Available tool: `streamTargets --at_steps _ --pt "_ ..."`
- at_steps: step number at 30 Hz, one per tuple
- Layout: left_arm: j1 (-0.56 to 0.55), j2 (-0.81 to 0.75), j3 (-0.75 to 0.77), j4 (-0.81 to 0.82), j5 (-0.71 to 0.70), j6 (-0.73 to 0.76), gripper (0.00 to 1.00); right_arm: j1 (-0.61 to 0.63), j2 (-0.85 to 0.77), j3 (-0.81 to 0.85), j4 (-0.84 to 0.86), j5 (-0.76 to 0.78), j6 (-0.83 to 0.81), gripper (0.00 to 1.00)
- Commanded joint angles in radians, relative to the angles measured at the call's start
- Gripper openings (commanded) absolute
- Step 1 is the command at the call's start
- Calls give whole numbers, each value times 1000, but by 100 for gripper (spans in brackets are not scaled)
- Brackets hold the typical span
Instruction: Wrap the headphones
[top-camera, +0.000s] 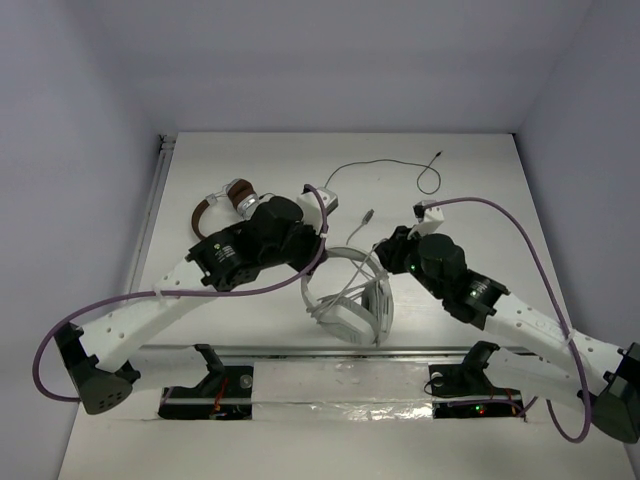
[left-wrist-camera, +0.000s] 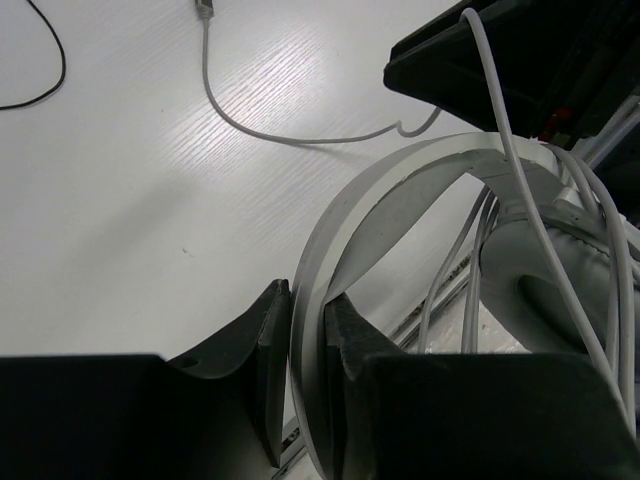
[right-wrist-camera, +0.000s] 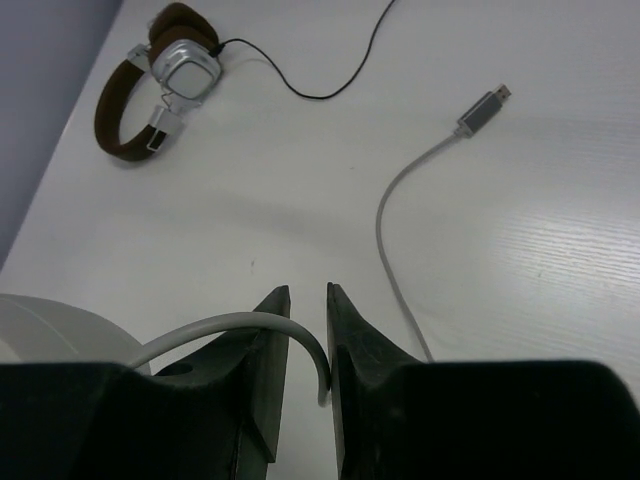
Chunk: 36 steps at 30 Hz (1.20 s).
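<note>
The white headphones (top-camera: 352, 318) are held up above the table's near middle, ear cups together, several turns of grey cable (left-wrist-camera: 520, 190) around them. My left gripper (top-camera: 322, 240) is shut on the white headband (left-wrist-camera: 420, 165), its jaws (left-wrist-camera: 308, 300) pressed on both sides of the band. My right gripper (top-camera: 385, 245) stands just right of the headband. In the right wrist view its jaws (right-wrist-camera: 308, 292) are narrowly open. The cable (right-wrist-camera: 220, 325) arcs over the left finger and drops into the gap, touching the right finger. The cable's free end with its USB plug (right-wrist-camera: 483, 108) lies on the table beyond.
Smaller brown headphones (top-camera: 225, 205) lie at the back left, also in the right wrist view (right-wrist-camera: 150, 90), with a thin black cable (top-camera: 400, 165) trailing right across the back. A rail (top-camera: 150, 215) runs along the left edge.
</note>
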Motion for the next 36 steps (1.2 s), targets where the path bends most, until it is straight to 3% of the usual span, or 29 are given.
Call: streamTargets --at_steps 1,9,18,22,36 --pt "9 -55 86 115 129 -41 0 -38 -19 -50 180 -130 -18 27" --pt "31 -60 130 160 149 -64 0 -136 -4 -128 341 -328 -21 30" --pt "74 -54 141 198 167 -79 0 -190 45 -186 469 -442 -6 36" --pt "83 -49 158 266 210 -105 0 -227 100 -209 580 -473 10 43" --pt "83 -12 282 269 256 -130 0 -255 314 -168 777 -551 -4 45"
